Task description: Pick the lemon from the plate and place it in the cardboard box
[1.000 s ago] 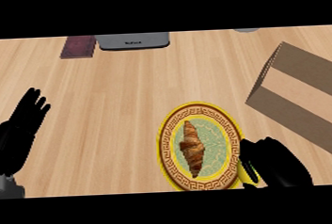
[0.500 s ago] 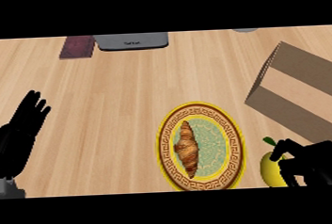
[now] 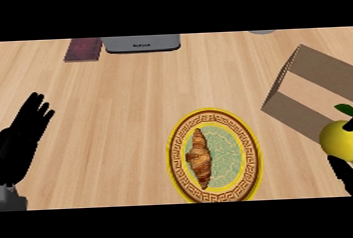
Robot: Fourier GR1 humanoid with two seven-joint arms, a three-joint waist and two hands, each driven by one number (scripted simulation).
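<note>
The right hand (image 3: 352,176), at the view's right edge, curls its fingers round the lemon (image 3: 340,139), held off the plate (image 3: 247,153) against the lower wall of the cardboard box (image 3: 311,92). A croissant (image 3: 199,158) lies on the plate. The left hand (image 3: 19,140) rests open at the left edge, fingers straight. A grey device (image 3: 142,43) at the far edge carries lettering too small to read; a dark red book (image 3: 83,49) lies just beside it.

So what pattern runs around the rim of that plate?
A dark key-like band on yellow circles the plate, with a pale green centre; the head view shows it.
</note>
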